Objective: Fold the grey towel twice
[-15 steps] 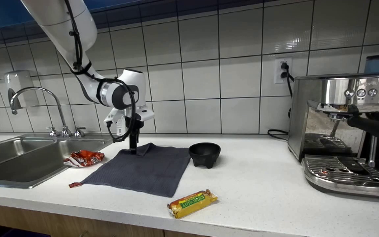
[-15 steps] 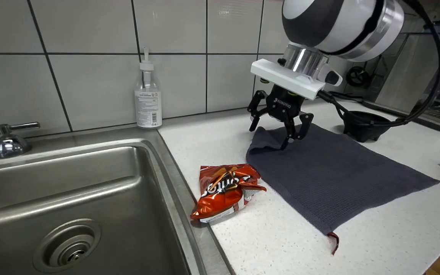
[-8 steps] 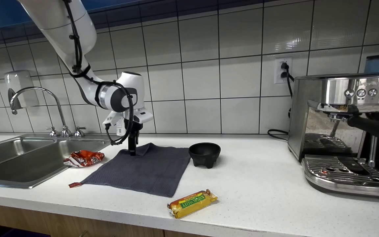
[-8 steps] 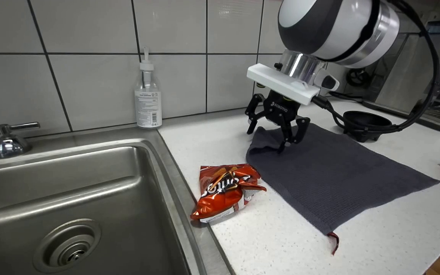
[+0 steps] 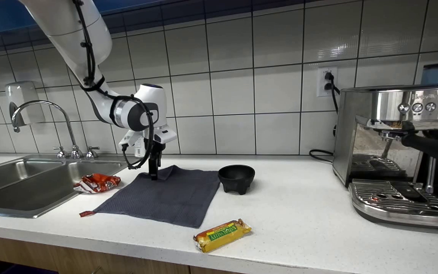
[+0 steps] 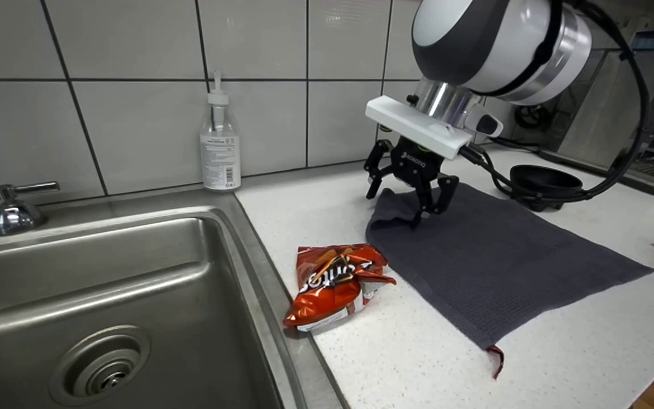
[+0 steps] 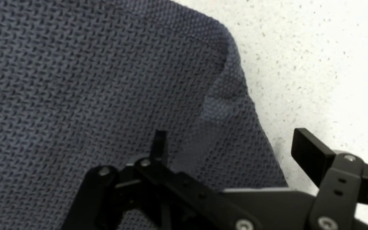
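Observation:
The grey towel [image 5: 169, 199] lies mostly flat on the counter, with a red tag at its front corner; it also shows in an exterior view [image 6: 503, 267]. Its far edge by the wall is partly turned over, and this small fold shows in the wrist view [image 7: 228, 80]. My gripper [image 6: 394, 207] points down at that far edge. Its jaws are open and empty: in the wrist view [image 7: 230, 134] one finger is over the towel and the other over the white counter beyond the edge. I cannot tell whether the fingertip touches the cloth.
A black bowl [image 5: 236, 177] stands close to the towel's right edge in that view. A red chip bag [image 6: 338, 284] lies between the towel and the sink [image 6: 236, 272]. A yellow bar [image 5: 222, 236] lies near the counter's front. The tiled wall [image 5: 234, 133] is behind.
My gripper has moved slightly towards the sink and a little lower over the towel's far edge. Its jaws stay open. The towel and other objects have not moved.

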`<state>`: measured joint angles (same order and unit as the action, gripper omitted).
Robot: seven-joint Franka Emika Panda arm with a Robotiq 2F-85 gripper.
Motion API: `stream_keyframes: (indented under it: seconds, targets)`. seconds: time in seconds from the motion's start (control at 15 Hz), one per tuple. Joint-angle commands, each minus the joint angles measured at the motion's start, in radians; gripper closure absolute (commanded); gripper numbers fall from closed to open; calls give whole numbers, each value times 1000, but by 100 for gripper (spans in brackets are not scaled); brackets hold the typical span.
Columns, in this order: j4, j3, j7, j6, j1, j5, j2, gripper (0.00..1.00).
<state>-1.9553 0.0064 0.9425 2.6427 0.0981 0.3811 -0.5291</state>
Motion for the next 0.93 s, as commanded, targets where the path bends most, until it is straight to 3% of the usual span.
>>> stream_keyframes:
  seconds: [0.0, 0.27, 0.33, 0.47, 0.87]
  targets:
    - [9, -1, 25, 14, 9, 6, -4, 0]
    - [9, -2, 26, 18, 10, 6, -5, 0]
    - [9, -2, 25, 19, 11, 5, -5, 25]
    - [9, -3, 25, 24, 11, 5, -5, 34]
    - [8, -5, 22, 32, 10, 3, -4, 82]
